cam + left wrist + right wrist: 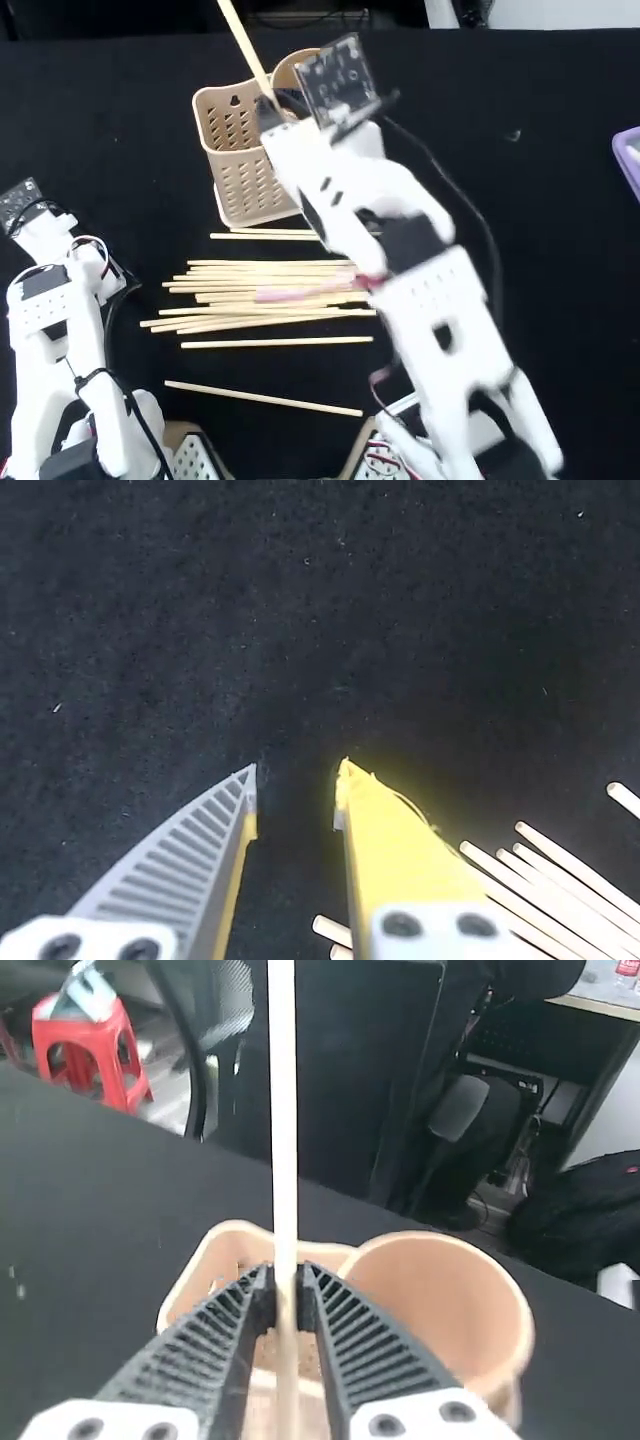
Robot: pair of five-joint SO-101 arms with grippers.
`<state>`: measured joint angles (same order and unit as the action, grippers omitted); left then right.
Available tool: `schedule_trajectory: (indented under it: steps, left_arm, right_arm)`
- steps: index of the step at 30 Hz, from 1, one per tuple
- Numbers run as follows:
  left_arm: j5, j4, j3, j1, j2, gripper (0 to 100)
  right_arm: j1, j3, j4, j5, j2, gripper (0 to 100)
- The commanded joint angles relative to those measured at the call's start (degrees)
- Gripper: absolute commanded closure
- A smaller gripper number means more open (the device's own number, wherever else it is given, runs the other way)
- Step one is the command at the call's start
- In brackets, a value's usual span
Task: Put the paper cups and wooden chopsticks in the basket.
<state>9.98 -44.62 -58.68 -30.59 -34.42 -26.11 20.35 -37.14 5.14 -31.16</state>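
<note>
Wooden chopstick (283, 1080) clamped in my right gripper (283, 1272) above the basket (236, 172); my left gripper (297, 772) hangs slightly parted and empty

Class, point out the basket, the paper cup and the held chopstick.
basket (245, 180), high view, perforated front wall
paper cup (440, 1295), right wrist view, inner wall
held chopstick (283, 1110), right wrist view, mid shaft

White arms (340, 180), blk R end effector (283, 1272)

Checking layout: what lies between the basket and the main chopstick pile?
High view: a couple of loose chopsticks beside the basket, then bare black tabletop up to the pile.
</note>
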Motion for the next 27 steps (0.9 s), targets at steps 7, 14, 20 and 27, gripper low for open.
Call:
schedule_trajectory:
  steps: [7, 14, 20, 27]
  left_arm:
    - [0.5, 0.8, 0.2, -0.6, -1.9, 87]
    - [0.5, 0.8, 0.3, -0.6, -1.9, 87]
    - [0.5, 0.8, 0.0, -0.6, -1.9, 87]
    - [0.5, 0.8, 0.1, -0.6, -1.9, 87]
  right_arm:
    - [12.4, -3.4, -45.2, 18.0, -27.2, 98.8]
    - [40.6, 12.9, -48.4, 26.0, -37.1, 98.8]
    - [51.3, 38.3, -35.5, 31.4, -38.5, 98.8]
    - [53.2, 55.1, -26.9, 45.2, -38.5, 98.8]
